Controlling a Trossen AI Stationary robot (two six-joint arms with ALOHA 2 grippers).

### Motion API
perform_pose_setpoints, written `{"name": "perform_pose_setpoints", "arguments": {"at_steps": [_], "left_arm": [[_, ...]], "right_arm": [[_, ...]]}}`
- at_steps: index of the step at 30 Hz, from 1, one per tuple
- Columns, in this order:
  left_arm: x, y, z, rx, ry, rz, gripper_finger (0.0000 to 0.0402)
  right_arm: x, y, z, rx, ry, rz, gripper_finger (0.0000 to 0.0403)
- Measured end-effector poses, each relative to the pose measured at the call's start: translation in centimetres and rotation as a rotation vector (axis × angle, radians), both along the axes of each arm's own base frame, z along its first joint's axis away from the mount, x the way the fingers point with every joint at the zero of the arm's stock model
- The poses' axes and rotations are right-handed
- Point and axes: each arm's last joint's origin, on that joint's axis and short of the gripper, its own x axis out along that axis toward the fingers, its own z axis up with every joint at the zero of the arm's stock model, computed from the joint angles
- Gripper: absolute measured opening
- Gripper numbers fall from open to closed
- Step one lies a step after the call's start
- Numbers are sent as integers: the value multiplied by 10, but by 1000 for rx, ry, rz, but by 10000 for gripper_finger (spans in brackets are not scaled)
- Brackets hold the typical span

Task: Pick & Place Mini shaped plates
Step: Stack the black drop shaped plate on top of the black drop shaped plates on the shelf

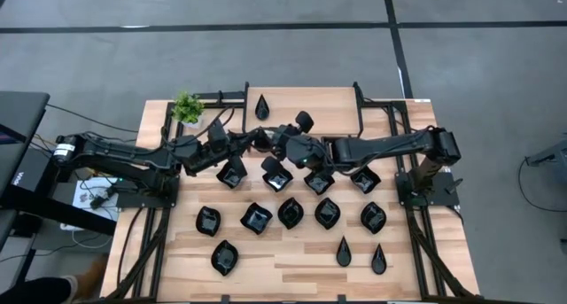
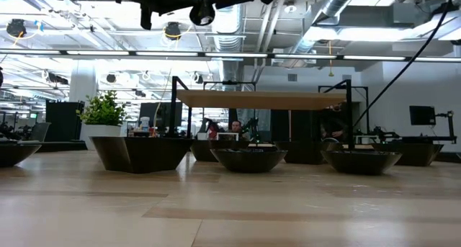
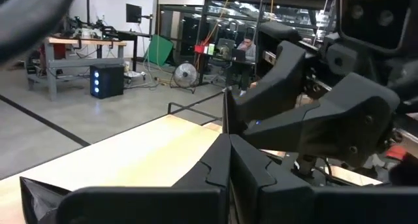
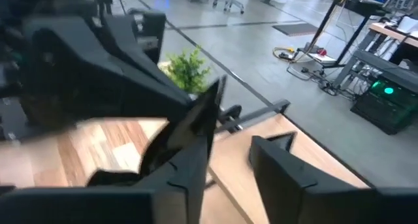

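Note:
Both arms meet high above the middle of the table. My left gripper [image 1: 255,143] [image 3: 228,168] is shut on a thin black mini plate [image 3: 226,116], seen edge-on. My right gripper [image 1: 278,145] [image 4: 228,178] faces it, open, one finger on either side of the plate's edge [image 4: 210,110]; whether a finger touches it, I cannot tell. Several other glossy black plates rest flat on the table in rows [image 1: 291,213], among them teardrops near the near edge [image 1: 343,251] and one at the far edge [image 1: 262,106]. My left gripper pinches the plate between its two fingers, which close on its lower edge [image 3: 227,140]. The plate stands on edge above the fingertips, lifted clear of the table. The fingers themselves hide how far back it reaches.
A small green potted plant [image 1: 187,107] stands at the far left corner of the table. In the low view, plates [image 2: 248,159] sit across the wood while both arms hang overhead. A black frame [image 1: 390,118] runs around the table's sides. Bare wood lies along the far edge [image 1: 328,100].

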Motion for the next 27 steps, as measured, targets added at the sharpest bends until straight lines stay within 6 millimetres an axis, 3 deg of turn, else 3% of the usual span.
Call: {"name": "perform_pose_setpoints", "arguments": {"at_steps": [7, 15, 22, 27], "left_arm": [[-1, 2, -1, 3, 15, 46, 4], [0, 18, 8, -44, -36, 104, 4], [6, 46, 33, -47, 33, 176, 4], [31, 76, 50, -103, 141, 212, 4]], "right_arm": [[-26, -7, 13, -17, 73, -78, 165], [-68, -16, 18, 53, 211, -169, 169], [-92, -19, 13, 133, 317, -224, 152], [-91, -17, 10, 175, 346, -179, 145]]}}
